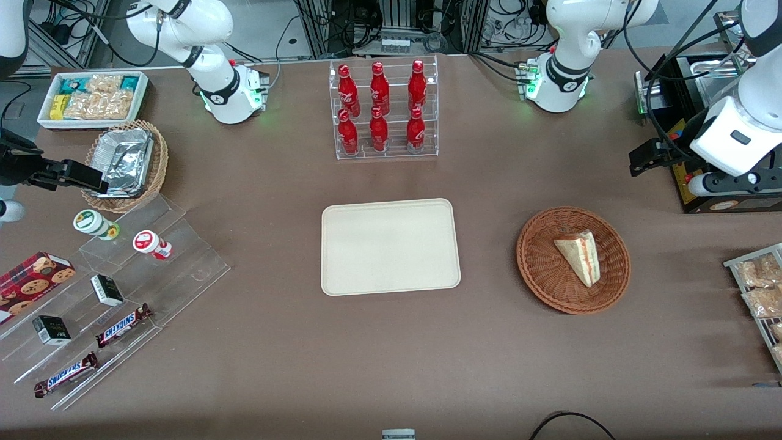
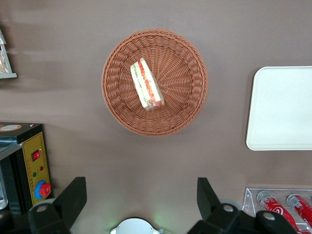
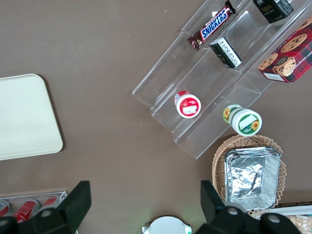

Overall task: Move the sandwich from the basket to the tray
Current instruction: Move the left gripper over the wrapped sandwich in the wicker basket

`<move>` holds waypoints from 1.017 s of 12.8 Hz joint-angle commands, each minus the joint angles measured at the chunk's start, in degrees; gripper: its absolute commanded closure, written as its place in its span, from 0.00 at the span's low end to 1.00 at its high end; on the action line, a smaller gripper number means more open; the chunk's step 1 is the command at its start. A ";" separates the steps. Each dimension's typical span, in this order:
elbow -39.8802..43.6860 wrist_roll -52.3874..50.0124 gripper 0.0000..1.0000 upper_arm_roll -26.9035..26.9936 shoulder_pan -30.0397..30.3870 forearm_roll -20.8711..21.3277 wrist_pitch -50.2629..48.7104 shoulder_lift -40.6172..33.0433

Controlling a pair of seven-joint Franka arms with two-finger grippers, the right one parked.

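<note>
The sandwich, a pale wedge with red, orange and green filling, lies in the round reddish-brown basket. The cream tray lies bare at the table's middle, beside the basket toward the parked arm's end. My left gripper hangs open and empty above the table, farther from the front camera than the basket and toward the working arm's end. In the left wrist view its fingers stand wide apart, with the gripper clear of the basket, sandwich and tray.
A clear rack of red bottles stands farther from the front camera than the tray. A black box with a yellow panel sits under my arm. A snack rack lies at the working arm's end; acrylic steps with snacks at the parked arm's.
</note>
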 commanded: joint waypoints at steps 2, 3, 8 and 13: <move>-0.07 2.42 0.00 0.26 -0.09 -0.53 -1.76 -0.83; -0.42 3.04 0.00 0.26 -0.09 -0.27 -1.59 -0.57; -8.67 3.14 0.00 0.26 -0.09 0.00 5.95 0.30; -20.27 3.05 0.00 0.61 0.17 0.08 19.92 1.01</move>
